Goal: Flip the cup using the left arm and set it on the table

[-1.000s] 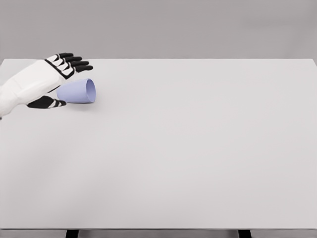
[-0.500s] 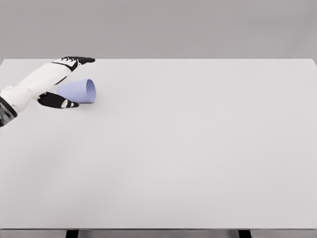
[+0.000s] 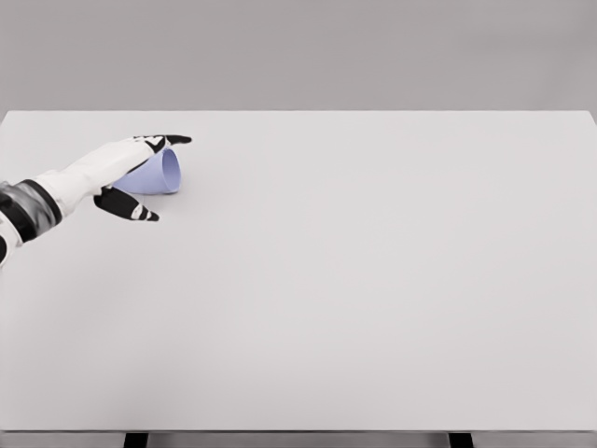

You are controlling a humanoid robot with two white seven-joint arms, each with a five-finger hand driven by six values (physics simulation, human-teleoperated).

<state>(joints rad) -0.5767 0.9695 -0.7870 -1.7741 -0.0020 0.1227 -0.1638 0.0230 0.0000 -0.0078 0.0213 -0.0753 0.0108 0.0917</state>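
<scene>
Head view: our left hand [image 3: 126, 177] straddles a lilac cup [image 3: 160, 174] lying on its side near the table's [image 3: 373, 299] far left corner, fingers above, thumb in front, spread and not yet clamped. We judge a closing squeeze could roll the cup away. Its open mouth faces right, past our fingertips.
</scene>
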